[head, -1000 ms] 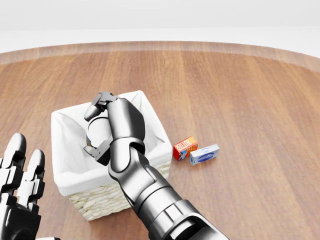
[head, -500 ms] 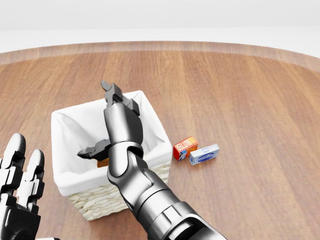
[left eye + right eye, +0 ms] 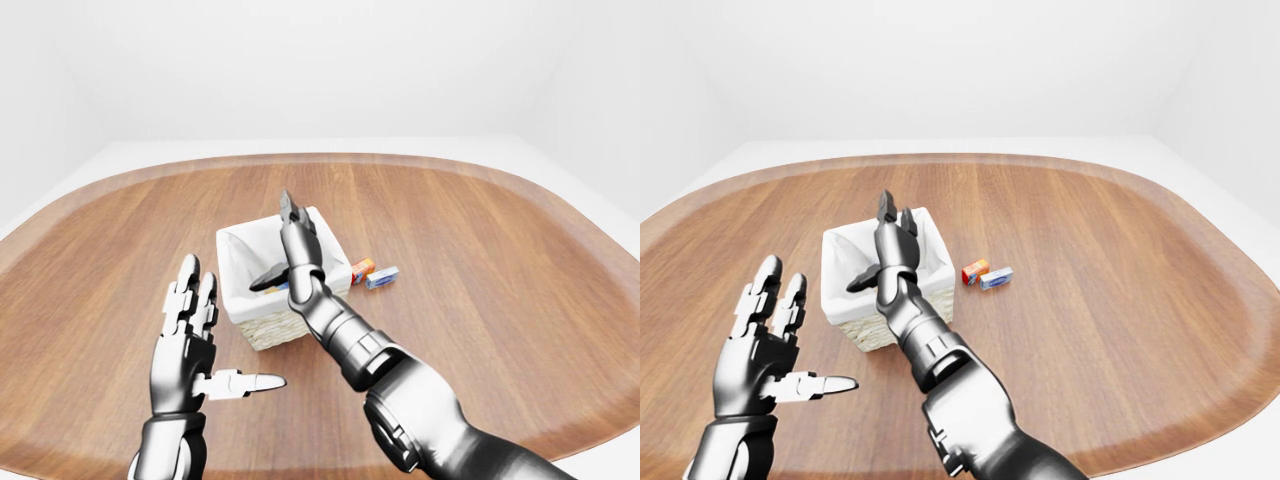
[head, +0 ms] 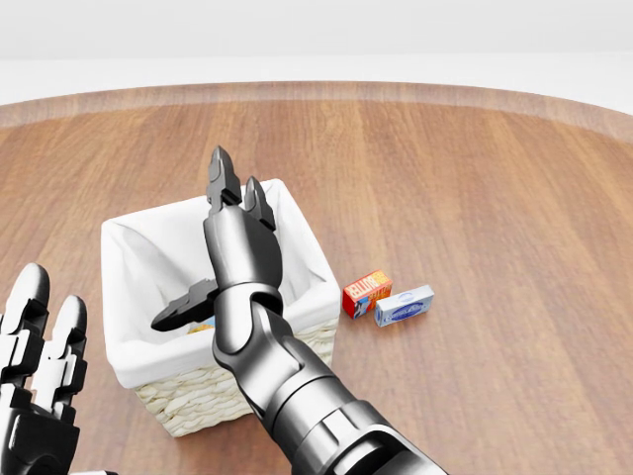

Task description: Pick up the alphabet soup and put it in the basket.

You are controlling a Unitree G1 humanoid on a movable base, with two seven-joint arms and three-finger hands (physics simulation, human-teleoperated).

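The wicker basket (image 4: 188, 404) with a white liner stands left of centre on the wooden table in the head view. The alphabet soup can lies inside it. Only a small orange and blue part of the can (image 4: 201, 325) shows, under my right thumb. My right hand (image 4: 210, 245) is open over the basket, fingers pointing up and thumb spread out to the left, holding nothing. My left hand (image 3: 218, 330) is open and empty, raised at the lower left, apart from the basket.
A small red-orange box (image 4: 366, 293) and a blue-white box (image 4: 404, 305) lie side by side just right of the basket. The round wooden table (image 3: 480, 260) spreads wide around them, with its curved edge at the top of the views.
My right hand held the can over the basket, then opened. The can dropped into the basket. The fingers have since straightened upward.
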